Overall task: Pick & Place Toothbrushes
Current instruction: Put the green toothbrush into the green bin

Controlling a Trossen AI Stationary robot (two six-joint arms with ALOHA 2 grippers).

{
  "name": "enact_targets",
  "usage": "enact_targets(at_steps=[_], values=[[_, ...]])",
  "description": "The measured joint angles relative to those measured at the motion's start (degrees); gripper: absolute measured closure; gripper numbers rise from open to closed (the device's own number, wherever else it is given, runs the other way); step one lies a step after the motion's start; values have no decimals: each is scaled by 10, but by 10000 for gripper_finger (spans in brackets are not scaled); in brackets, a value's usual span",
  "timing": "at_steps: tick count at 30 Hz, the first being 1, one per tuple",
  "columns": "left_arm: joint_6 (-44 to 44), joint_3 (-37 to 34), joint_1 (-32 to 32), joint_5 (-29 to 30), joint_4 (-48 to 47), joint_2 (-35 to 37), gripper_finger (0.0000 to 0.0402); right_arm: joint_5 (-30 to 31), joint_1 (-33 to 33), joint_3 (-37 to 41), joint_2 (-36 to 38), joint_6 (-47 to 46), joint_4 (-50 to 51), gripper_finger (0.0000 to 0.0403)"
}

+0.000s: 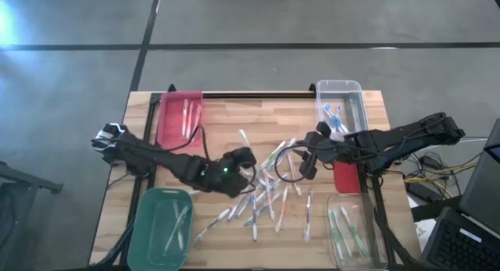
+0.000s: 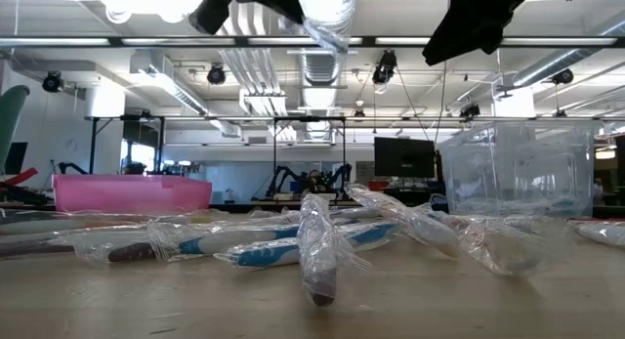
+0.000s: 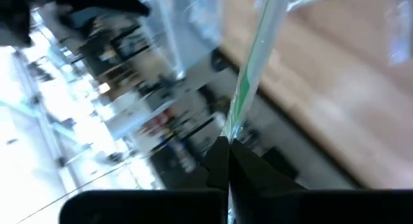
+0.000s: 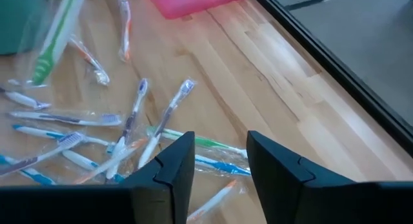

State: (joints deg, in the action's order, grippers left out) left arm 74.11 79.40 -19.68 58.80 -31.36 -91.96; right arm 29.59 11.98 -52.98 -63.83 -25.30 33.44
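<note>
Toothbrushes (image 1: 269, 194) mid-table (bins (image 1: 180, 119) around)

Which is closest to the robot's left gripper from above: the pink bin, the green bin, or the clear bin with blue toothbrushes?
Measured from the left gripper:
1. Pink plastic bin, back-left.
2. Green plastic bin, front-left corner.
3. Clear plastic bin with blue toothbrushes, back-right.

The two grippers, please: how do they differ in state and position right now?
The left gripper is shut on a green toothbrush, lifted off the table; the right gripper is open and holds nothing. In the high view the left is over the pile's left edge, the right over its right. Both are dark and two-fingered.
</note>
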Motion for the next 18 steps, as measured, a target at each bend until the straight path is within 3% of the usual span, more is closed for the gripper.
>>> enact_targets(at_steps=[7,13,18], values=[[117,-37,-21,32,122,0,401,-12,27,31,0,56,-130,249],[334,-115,-21,30,381,0,401,-113,31,80,0,97,-288,240],[515,-175,-22,-15,619,-1,401,-127,31,106,0,96,-341,234]])
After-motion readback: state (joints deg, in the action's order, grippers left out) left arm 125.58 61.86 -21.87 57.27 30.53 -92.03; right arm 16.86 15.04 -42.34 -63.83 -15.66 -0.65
